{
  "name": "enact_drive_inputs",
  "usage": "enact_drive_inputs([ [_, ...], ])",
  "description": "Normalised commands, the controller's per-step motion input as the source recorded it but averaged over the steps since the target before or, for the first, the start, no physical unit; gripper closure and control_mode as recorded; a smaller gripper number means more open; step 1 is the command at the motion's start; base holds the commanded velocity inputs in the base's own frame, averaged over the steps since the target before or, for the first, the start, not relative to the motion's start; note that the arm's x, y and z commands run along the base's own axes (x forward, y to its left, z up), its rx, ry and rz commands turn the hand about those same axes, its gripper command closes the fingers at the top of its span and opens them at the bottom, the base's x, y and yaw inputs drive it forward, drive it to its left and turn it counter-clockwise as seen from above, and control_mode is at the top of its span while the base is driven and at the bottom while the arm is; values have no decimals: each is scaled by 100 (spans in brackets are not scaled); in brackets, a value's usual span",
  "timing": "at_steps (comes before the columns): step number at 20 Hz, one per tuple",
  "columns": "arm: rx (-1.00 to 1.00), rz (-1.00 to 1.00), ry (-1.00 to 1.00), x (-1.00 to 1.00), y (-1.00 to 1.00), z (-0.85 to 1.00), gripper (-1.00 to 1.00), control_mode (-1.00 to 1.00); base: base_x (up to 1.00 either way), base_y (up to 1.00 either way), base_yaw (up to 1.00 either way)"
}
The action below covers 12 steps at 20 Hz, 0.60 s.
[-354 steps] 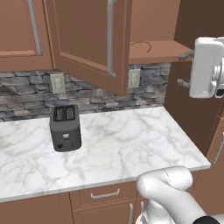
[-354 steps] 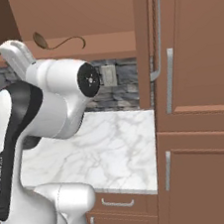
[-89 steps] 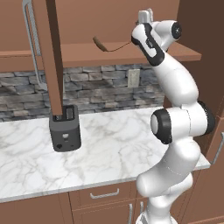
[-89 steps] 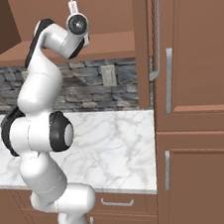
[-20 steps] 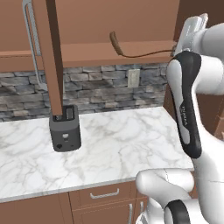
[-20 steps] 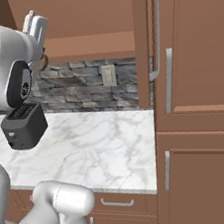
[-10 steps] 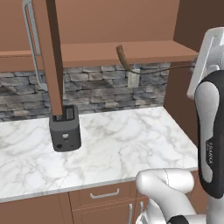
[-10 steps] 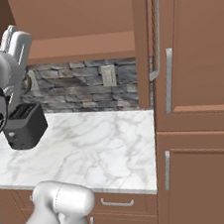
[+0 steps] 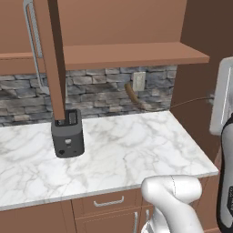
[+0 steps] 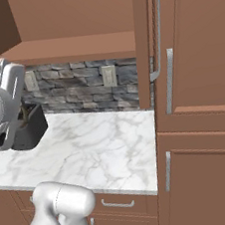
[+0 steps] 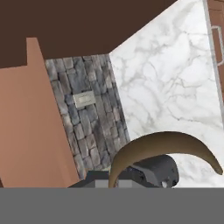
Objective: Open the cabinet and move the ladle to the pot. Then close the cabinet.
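Looking through the left base view, we see the brown wooden wall cabinet (image 9: 51, 59) open, its door edge-on at ten o'clock above a dark grey box-shaped toaster (image 9: 68, 134) on the white marble desk (image 9: 127, 150). At two o'clock hangs the ladle (image 9: 139, 101), brown curved piece and thin grey stem. In the right base view, the cabinet door (image 10: 146, 45) stands open at one o'clock. From the hand view, the end effector (image 11: 131, 180) is clamped together on the ladle at six o'clock.
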Motion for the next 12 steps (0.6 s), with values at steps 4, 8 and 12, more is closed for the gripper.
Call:
enact_drive_inputs([
  [4, -9, 0, 8, -3, 0, -15, 100, -100, 0, 0, 0],
  [8, -8, 0, 2, 0, 0, -2, 100, -100, 0, 0, 0],
  [12, -1, 0, 7, 0, 0, -9, 100, -100, 0, 0, 0],
])
